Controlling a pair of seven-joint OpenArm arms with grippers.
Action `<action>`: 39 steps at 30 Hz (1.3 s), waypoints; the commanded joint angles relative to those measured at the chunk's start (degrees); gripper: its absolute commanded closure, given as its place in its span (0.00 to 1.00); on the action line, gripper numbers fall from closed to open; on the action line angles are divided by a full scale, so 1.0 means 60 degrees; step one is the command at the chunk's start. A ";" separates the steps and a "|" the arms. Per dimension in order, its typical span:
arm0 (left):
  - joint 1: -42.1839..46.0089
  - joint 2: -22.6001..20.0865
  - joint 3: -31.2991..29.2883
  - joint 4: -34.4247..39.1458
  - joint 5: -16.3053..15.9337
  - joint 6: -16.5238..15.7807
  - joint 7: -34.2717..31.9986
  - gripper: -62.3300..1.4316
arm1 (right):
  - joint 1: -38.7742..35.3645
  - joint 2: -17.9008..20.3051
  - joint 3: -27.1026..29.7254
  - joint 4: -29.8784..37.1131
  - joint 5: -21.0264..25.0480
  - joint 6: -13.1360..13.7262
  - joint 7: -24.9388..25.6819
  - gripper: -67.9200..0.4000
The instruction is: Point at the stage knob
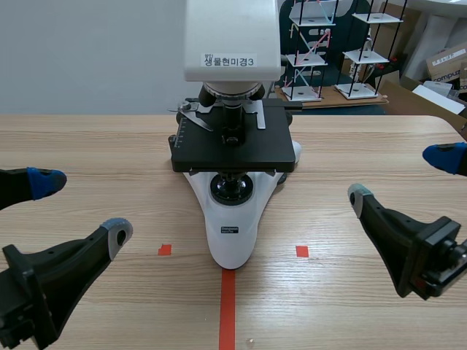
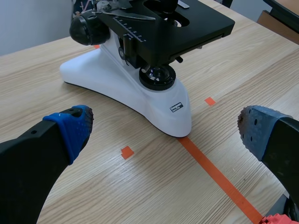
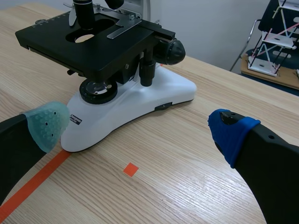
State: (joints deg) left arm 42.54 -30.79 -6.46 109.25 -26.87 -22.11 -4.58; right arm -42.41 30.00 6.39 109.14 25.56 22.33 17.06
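- Lower left and lower right of the scene view: left end effector (image 1: 80, 206) and right end effector (image 1: 400, 175) gape wide, empty.
- Mid-frame, the stage knob (image 3: 147, 70) hangs under the microscope (image 1: 232, 219) stage; the pointer could easily land on the larger focus knob (image 3: 170, 50) beside it.

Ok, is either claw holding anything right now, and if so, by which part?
Nothing is held. The left claw and the right claw are both open, each clear of the microscope.
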 commanded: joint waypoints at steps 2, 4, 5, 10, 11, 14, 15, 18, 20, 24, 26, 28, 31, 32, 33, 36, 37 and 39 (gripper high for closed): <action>0.0022 0.0047 -0.0033 0.0175 -0.0058 -0.0015 -0.0131 0.00 | 0.0106 0.0022 0.0120 0.0171 0.0098 0.0004 0.0138 0.00; 0.0022 0.0047 -0.0033 0.0175 -0.0058 -0.0015 -0.0131 0.00 | 0.0106 0.0022 0.0120 0.0171 0.0098 0.0004 0.0106 0.00; 0.0022 0.0047 -0.0033 0.0175 -0.0058 -0.0015 -0.0131 0.00 | 0.0106 0.0022 0.0120 0.0171 0.0098 0.0004 0.0106 0.00; 0.0022 0.0047 -0.0033 0.0175 -0.0058 -0.0015 -0.0131 0.00 | 0.0106 0.0022 0.0120 0.0171 0.0098 0.0004 0.0109 0.00; 0.0022 0.0047 -0.0033 0.0175 -0.0058 -0.0015 -0.0131 0.00 | 0.0106 0.0022 0.0120 0.0171 0.0098 0.0004 0.0109 0.00; 0.0022 0.0047 -0.0033 0.0175 -0.0058 -0.0015 -0.0131 0.00 | 0.0106 0.0022 0.0120 0.0171 0.0098 0.0004 0.0109 0.00; 0.0022 0.0047 -0.0033 0.0175 -0.0058 -0.0015 -0.0131 0.00 | 0.0106 0.0022 0.0120 0.0171 0.0098 0.0004 0.0109 0.00; 0.0022 0.0047 -0.0033 0.0175 -0.0058 -0.0015 -0.0131 0.00 | 0.0106 0.0022 0.0120 0.0171 0.0098 0.0004 0.0109 0.00; 0.0022 0.0047 -0.0033 0.0175 -0.0058 -0.0015 -0.0131 0.00 | 0.0106 0.0022 0.0120 0.0171 0.0098 0.0004 0.0109 0.00; 0.0022 0.0047 -0.0033 0.0175 -0.0058 -0.0015 -0.0131 0.00 | 0.0106 0.0022 0.0117 0.0157 -0.0222 0.0004 0.0109 0.00; 0.0022 0.0047 -0.0033 0.0175 -0.0058 -0.0015 -0.0131 0.00 | 0.0113 0.0022 0.0117 0.0062 -0.0306 -0.0015 0.0135 0.00; 0.0022 0.0047 -0.0033 0.0175 -0.0058 -0.0015 -0.0131 0.00 | 0.0229 -0.0004 0.0098 -0.0186 -0.0339 -0.0029 0.0339 0.03; 0.0022 0.0047 -0.0033 0.0175 -0.0058 -0.0015 -0.0131 0.00 | 0.0725 -0.0135 -0.0044 -0.0936 -0.0452 -0.0029 0.0681 0.17; 0.0022 0.0047 -0.0033 0.0175 -0.0058 -0.0015 -0.0131 0.00 | 0.0943 -0.0197 -0.0120 -0.1249 -0.0525 -0.0029 0.0790 0.22; 0.0022 0.0047 -0.0033 0.0175 -0.0058 -0.0015 -0.0131 0.00 | 0.1177 -0.0244 -0.0219 -0.1563 -0.0576 -0.0029 0.0907 0.26; 0.0022 0.0047 -0.0033 0.0175 -0.0058 -0.0015 -0.0131 0.00 | 0.1934 -0.0350 -0.0594 -0.2546 -0.0787 -0.0033 0.1377 0.43; 0.0022 0.0047 -0.0033 0.0175 -0.0058 -0.0015 -0.0131 0.00 | 0.2189 -0.0346 -0.0750 -0.2863 -0.0809 -0.0029 0.1530 0.49; 0.0022 0.0047 -0.0033 0.0175 -0.0058 -0.0015 -0.0131 0.00 | 0.2750 -0.0346 -0.1082 -0.3541 -0.0805 -0.0029 0.1767 0.61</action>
State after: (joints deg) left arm 42.54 -30.79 -6.46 109.25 -26.85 -22.11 -4.58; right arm -27.35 27.31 -0.05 87.11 19.92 22.09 26.61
